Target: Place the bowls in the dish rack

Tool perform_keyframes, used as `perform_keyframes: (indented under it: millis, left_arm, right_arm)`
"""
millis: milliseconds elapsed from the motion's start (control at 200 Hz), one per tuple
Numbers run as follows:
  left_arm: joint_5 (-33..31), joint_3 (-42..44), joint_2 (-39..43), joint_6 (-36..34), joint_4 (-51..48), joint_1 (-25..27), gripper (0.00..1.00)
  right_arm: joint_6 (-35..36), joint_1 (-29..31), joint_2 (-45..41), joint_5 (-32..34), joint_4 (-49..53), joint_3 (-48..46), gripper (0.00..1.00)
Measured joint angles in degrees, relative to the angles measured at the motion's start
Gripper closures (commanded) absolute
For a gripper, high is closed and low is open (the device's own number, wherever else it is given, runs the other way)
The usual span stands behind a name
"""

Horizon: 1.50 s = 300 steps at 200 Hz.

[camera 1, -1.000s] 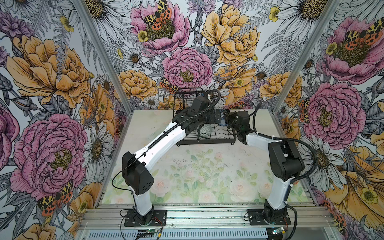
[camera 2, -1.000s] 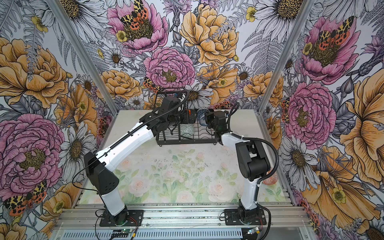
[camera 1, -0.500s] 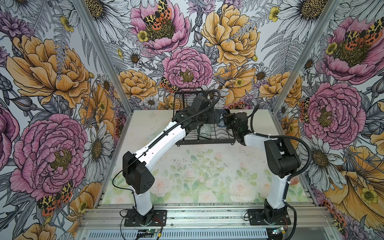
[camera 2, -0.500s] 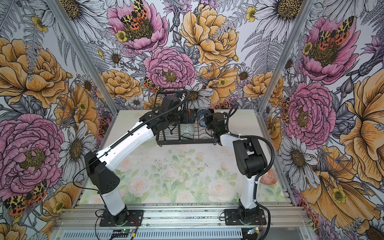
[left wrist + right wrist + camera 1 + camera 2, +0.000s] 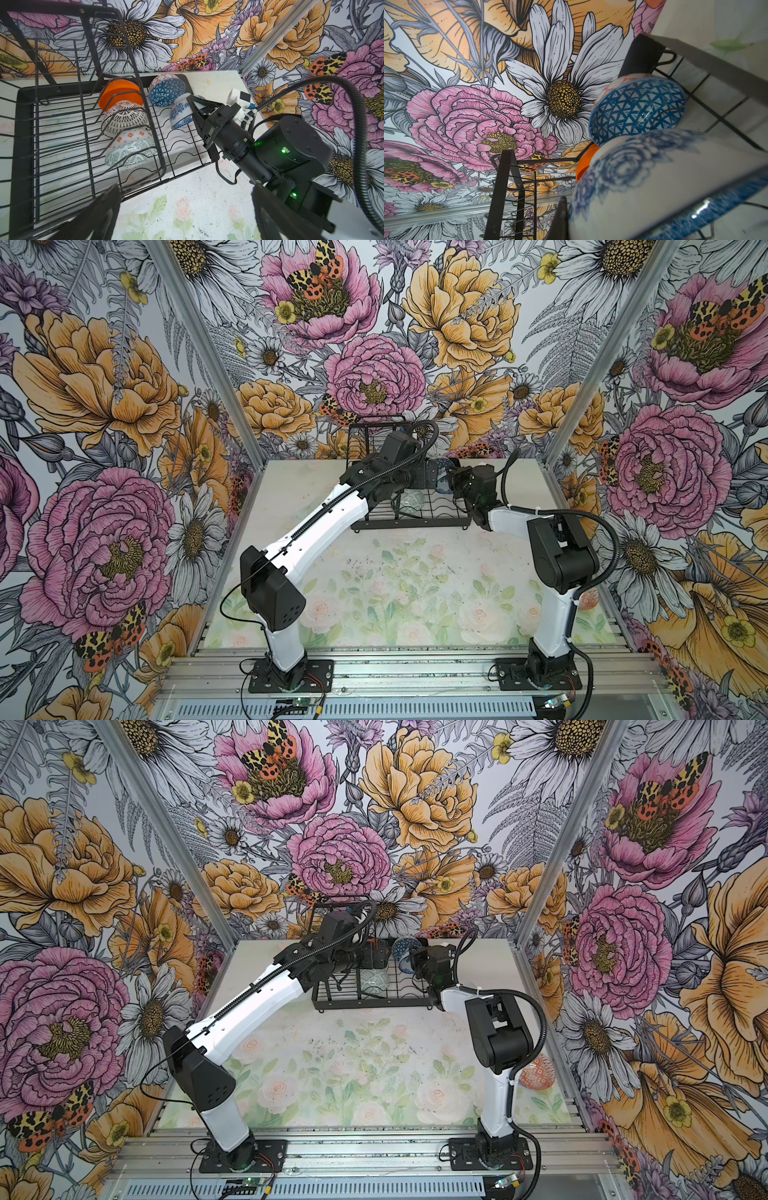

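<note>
We record a pale rose-print tabletop (image 5: 395,585) enclosed by bold flower-papered walls (image 5: 124,364). The dish rack (image 5: 411,525) stands at its far edge with bowls on edge inside. The right gripper (image 5: 194,104) is clamped on the blue-white floral bowl (image 5: 179,114) in the rack, and the left gripper (image 5: 186,187) is spread wide. One red-orange bowl (image 5: 538,1073) sits on the table beside the right arm's base.

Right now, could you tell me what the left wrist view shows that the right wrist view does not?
Only left wrist: the lattice bowl, the grey-green bowl, and the right gripper seen whole, pinching the floral bowl. Only right wrist: nothing new; the floral bowl looms blurred. Both: floral bowl, blue geometric bowl, orange bowl, dish rack.
</note>
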<state>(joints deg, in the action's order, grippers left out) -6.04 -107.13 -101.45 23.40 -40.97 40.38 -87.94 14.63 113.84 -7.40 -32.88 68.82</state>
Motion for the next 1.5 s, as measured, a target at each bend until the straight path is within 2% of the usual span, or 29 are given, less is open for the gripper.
perform_keyframes:
  millis: [861,1501]
  left_arm:
    - [0.1,0.9,0.4,0.0,-0.9,0.0,0.01]
    - [0.1,2.3,0.5,0.2,-1.2,0.0,0.01]
  right_arm:
    - [1.5,0.1,6.9,0.0,-0.6,5.2,1.0]
    - [3.6,0.8,10.1,0.0,-6.1,6.7,1.0]
